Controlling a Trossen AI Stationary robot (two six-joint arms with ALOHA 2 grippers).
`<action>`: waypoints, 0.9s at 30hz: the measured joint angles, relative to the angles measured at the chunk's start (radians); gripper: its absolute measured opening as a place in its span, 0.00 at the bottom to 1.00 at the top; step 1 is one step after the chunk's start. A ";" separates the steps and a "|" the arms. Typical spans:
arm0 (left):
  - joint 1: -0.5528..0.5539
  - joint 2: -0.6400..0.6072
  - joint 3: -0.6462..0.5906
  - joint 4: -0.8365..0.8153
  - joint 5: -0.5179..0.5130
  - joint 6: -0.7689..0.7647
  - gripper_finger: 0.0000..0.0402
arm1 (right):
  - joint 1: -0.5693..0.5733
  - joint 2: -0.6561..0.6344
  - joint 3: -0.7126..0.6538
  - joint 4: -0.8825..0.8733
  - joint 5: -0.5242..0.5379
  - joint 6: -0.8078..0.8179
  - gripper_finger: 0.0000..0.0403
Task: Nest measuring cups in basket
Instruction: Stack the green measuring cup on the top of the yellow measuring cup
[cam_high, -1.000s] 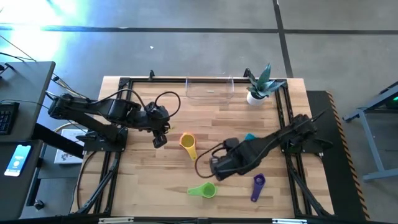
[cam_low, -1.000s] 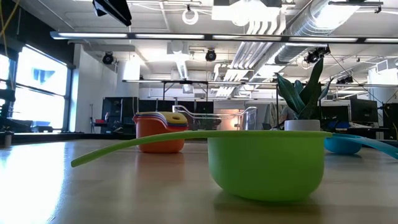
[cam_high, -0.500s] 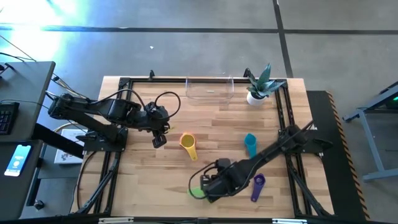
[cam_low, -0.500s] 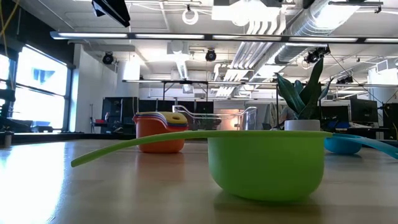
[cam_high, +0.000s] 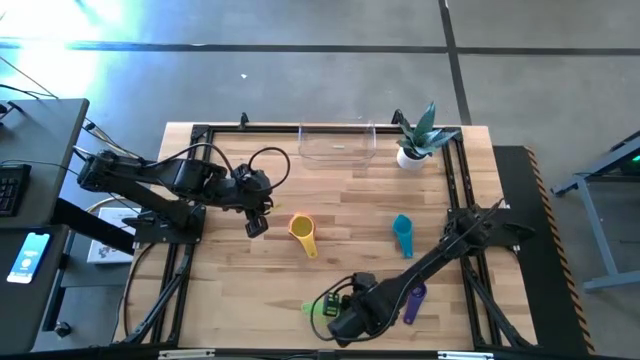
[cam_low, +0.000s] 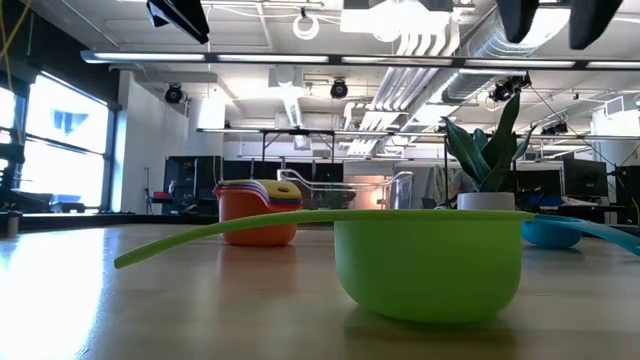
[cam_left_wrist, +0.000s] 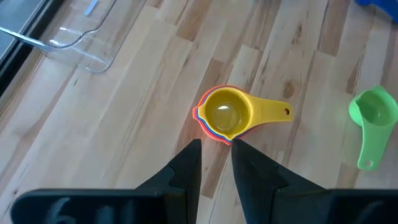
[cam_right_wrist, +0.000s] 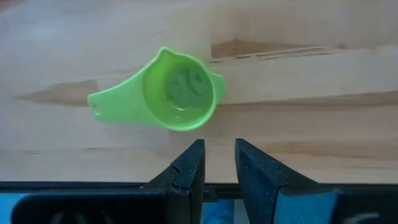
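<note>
A yellow cup (cam_high: 302, 230) sits nested on top of an orange-based stack (cam_low: 258, 215) standing on the table's middle. The green cup (cam_high: 321, 308) stands upright near the near edge, its handle (cam_right_wrist: 106, 106) flat. A teal cup (cam_high: 403, 232) and a purple cup (cam_high: 413, 300) lie to the right. The clear basket (cam_high: 338, 146) stands at the far edge. My right gripper (cam_right_wrist: 219, 163) hovers above the green cup, open by a narrow gap. My left gripper (cam_left_wrist: 216, 152) hangs beside the stack, toward the table's left, also open by a narrow gap.
A small white plant pot (cam_high: 411, 155) stands right of the basket at the far edge. Dark rails (cam_high: 452, 190) run along the table's left and right sides. Bare wood (cam_high: 350, 195) lies between the stack and the basket.
My right gripper has swung from beside the teal cup toward the near edge and leftward, ending over the green cup; its fingers now show at the top of the low view. The teal cup, half hidden by the arm before, is in full view. No cup has moved.
</note>
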 joint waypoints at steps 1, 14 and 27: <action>0.000 0.000 0.000 0.001 0.000 0.000 0.20 | 0.000 0.004 0.000 0.002 0.005 0.000 0.20; 0.000 0.000 0.000 0.001 0.000 0.026 0.20 | -0.005 0.096 0.000 0.080 -0.015 0.011 0.20; 0.000 0.000 0.000 0.001 0.000 0.071 0.20 | -0.025 0.149 0.000 0.116 -0.047 0.018 0.20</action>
